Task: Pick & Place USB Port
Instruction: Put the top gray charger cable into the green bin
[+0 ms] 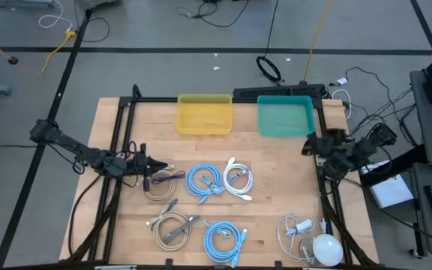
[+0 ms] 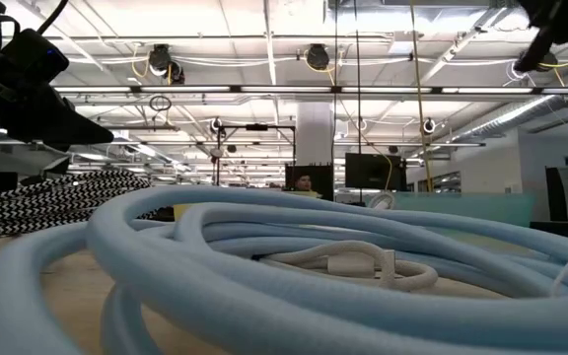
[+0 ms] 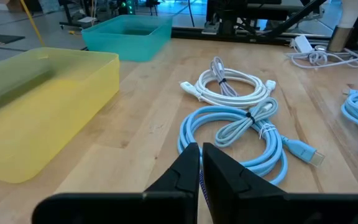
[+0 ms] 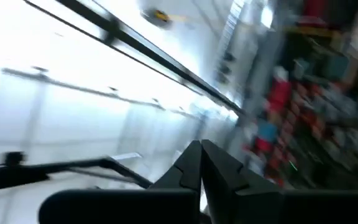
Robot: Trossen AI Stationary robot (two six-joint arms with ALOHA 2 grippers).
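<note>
Even, bright overhead light fills the room; the counter (image 1: 276,187) shows only soft, faint shadows. At table height, ceiling strip lights (image 2: 264,20) glare white across twelve o'clock, and the nearest blue cable (image 2: 264,256) is blurred, too close to focus. The right wrist picture is smeared and washed out toward nine o'clock.

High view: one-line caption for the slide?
Left pincer shut above coiled cables, right arm moving at the table edge, yellow bin and teal bin at the far side.
</note>
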